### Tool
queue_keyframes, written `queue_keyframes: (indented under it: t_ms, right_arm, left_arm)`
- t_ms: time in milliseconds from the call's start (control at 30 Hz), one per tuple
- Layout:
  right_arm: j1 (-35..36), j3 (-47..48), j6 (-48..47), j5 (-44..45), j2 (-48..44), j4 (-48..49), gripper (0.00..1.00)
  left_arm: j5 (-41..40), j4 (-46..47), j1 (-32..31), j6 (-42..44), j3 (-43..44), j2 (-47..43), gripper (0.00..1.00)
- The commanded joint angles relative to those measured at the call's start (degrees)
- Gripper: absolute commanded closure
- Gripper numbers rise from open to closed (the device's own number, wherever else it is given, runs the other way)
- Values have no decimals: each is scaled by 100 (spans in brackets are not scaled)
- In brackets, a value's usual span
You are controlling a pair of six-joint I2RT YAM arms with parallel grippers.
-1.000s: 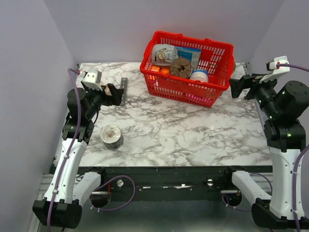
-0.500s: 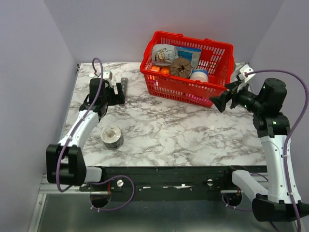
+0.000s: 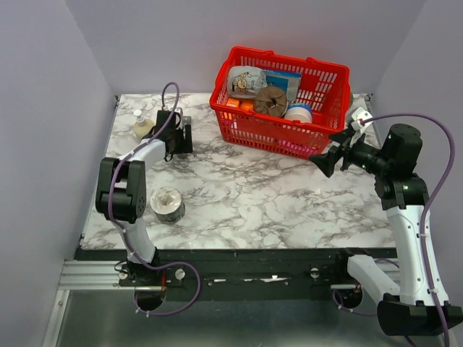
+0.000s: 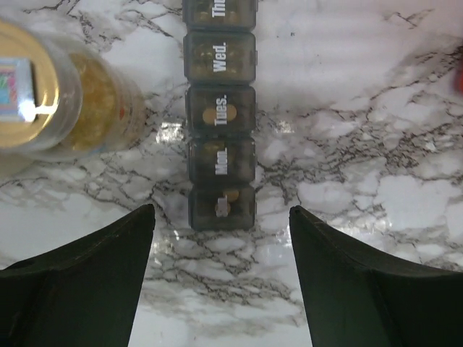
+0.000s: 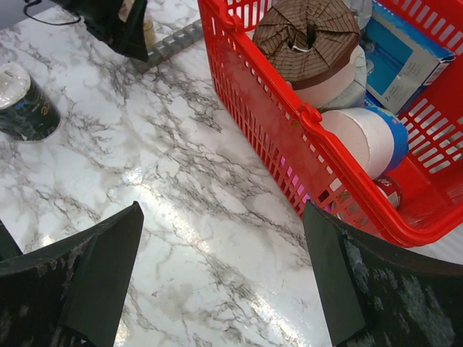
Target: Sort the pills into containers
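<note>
The containers (image 4: 221, 137), a dark grey strip of small square compartments in a row, lie flat on the marble tabletop (image 3: 275, 202) near its far left corner. In the left wrist view the lids read "Mon.", "Tues." and "Wed.", with a further one cut off by the frame. The label on the nearest compartment cannot be read. A tan oval pill (image 4: 212, 115) shows in the Tues. compartment, and a small pale piece lies in the nearest one. Nothing can be made out in Mon. and Wed.

The left hand (image 4: 221, 217) hangs low over the strip's near end, its fingers spread wide on either side and touching nothing. Just beside the strip stands a small clear bottle (image 4: 87, 108) with yellowish contents.

A round tin (image 3: 168, 204) sits nearer the front on the left. At the far right, the red basket (image 3: 268, 134) holds a brown patterned roll (image 5: 307, 32), a white roll with a blue edge (image 5: 365, 137), a blue box (image 5: 401, 50) and a pouch (image 3: 246, 81). The right hand (image 5: 222, 210) hovers beside the basket, spread wide and empty.
</note>
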Motion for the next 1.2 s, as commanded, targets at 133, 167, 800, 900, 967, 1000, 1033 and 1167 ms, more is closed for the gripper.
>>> queue_keyframes:
  t_ms: [133,167,800,900,967,1000,1033,1167]
  right_arm:
    - [-37,-23,-70,-220,-68,155,0]
    - [-28,-23,-78,-220,-77,129,0]
    - [-37,92,-114,-158,-183,-21,0]
    - [-37,135,-123,-185,-183,-30,0]
    - [-37,153,-123,-211,-174,-30,0]
    - [-37,179,-123,-220,-165,-30,0]
    - [-37,206,-131,-229,-174,-30,0]
    - [-37,232,-140,-264,-191,-48,0]
  left_arm:
    - [-567,-750,-91,186,1231,1129,20]
    - [-568,-856,-91,151,1336,1208,22]
    - [-102,-1727,-117,72,1506,1107,66]
    - [170,-1630,-152,-7,777,439,67]
    - [407,-1630,-205,-51,241,129,68]
    - [460,-1630,-301,-86,91,-194,68]
    - [504,-1630,-371,-121,-241,-354,68]
    - [890,-1551,-723,-306,-903,-1075,68]
